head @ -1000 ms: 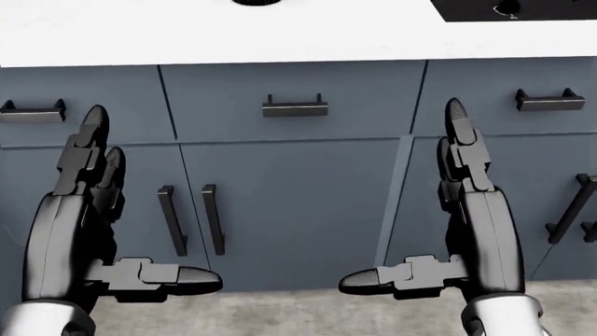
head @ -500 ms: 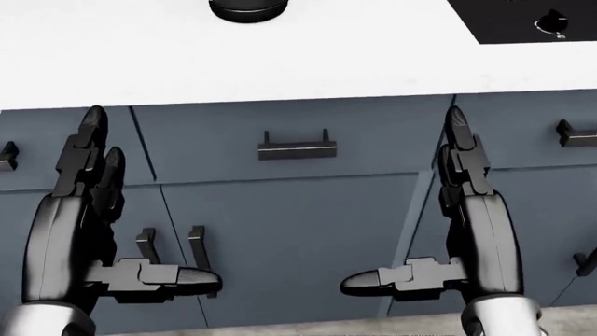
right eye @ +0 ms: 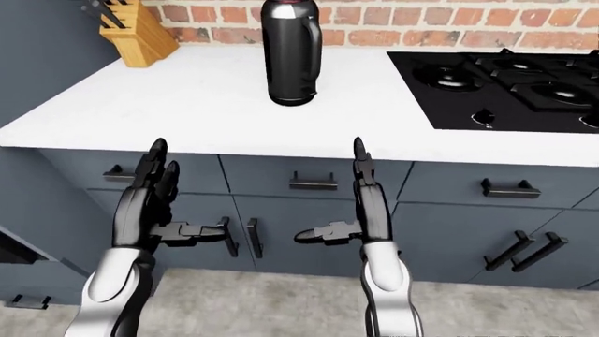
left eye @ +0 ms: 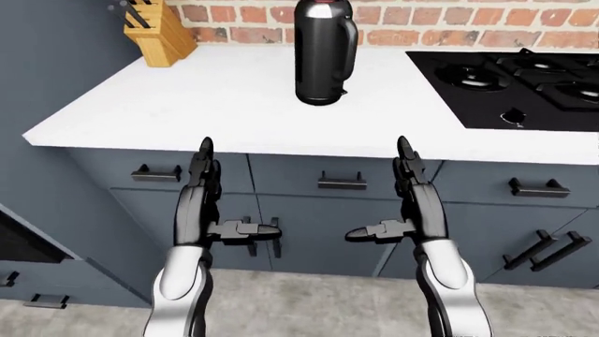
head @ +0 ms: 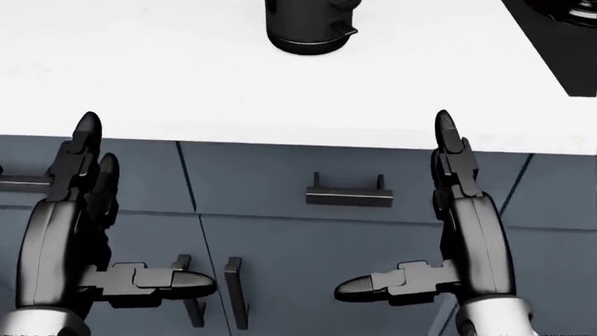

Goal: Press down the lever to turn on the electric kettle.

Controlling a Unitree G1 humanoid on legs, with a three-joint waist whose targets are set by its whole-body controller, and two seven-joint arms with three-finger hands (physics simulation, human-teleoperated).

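Note:
A tall black electric kettle point(left eye: 323, 53) stands upright on the white counter point(left eye: 187, 105), near the brick wall; its base shows at the top of the head view point(head: 306, 31). A small lever tab point(left eye: 343, 91) sticks out low on its handle side. My left hand point(left eye: 229, 193) and right hand point(left eye: 388, 189) are both open and empty, fingers pointing up, thumbs turned inward. They hang below the counter's near edge, before the grey drawers, well short of the kettle.
A wooden knife block point(left eye: 159, 28) stands at the counter's top left. A black gas hob point(left eye: 524, 77) fills the counter's right side. Grey drawers with black handles point(left eye: 340, 184) run below. A tall dark cabinet point(left eye: 47, 63) stands at the left.
The camera has moved: the counter has slid down the head view and the kettle's base has come into sight at the top. Both hands keep the same open pose.

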